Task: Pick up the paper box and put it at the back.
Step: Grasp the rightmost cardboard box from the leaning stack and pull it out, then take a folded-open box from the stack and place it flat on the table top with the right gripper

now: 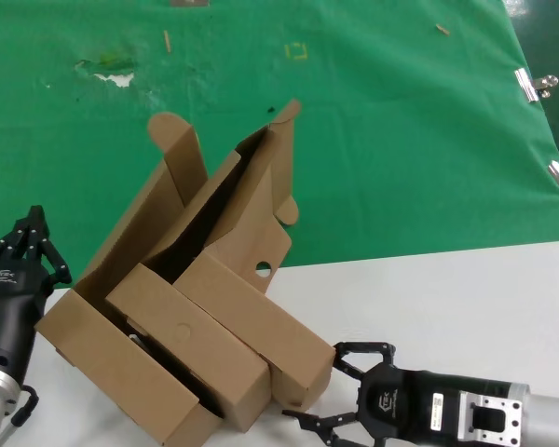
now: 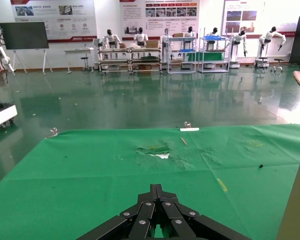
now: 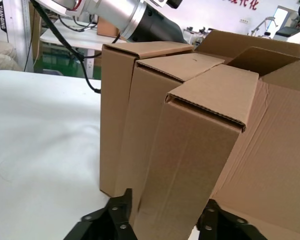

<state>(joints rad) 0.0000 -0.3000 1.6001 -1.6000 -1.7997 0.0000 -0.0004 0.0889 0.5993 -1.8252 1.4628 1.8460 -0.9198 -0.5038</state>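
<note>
The paper box (image 1: 233, 214) is brown cardboard with rounded side flaps and a small round hole in one flap. It lies tilted with its lid open, across the edge between the green cloth (image 1: 401, 140) and the white table (image 1: 447, 298). Its near end shows as stacked cardboard slabs (image 3: 200, 140). My right gripper (image 1: 321, 386) is open over the white table, pointing at the box's near corner. In the right wrist view my right gripper (image 3: 165, 220) has one jaw on either side of the nearest slab. My left gripper (image 1: 33, 228) is shut and empty left of the box, over the cloth (image 2: 90, 165).
The cloth has a tear (image 1: 112, 73) at the back left, also in the left wrist view (image 2: 157, 151). Metal clips (image 1: 531, 86) hold the cloth's right edge. My left arm (image 3: 140, 20) shows behind the box in the right wrist view.
</note>
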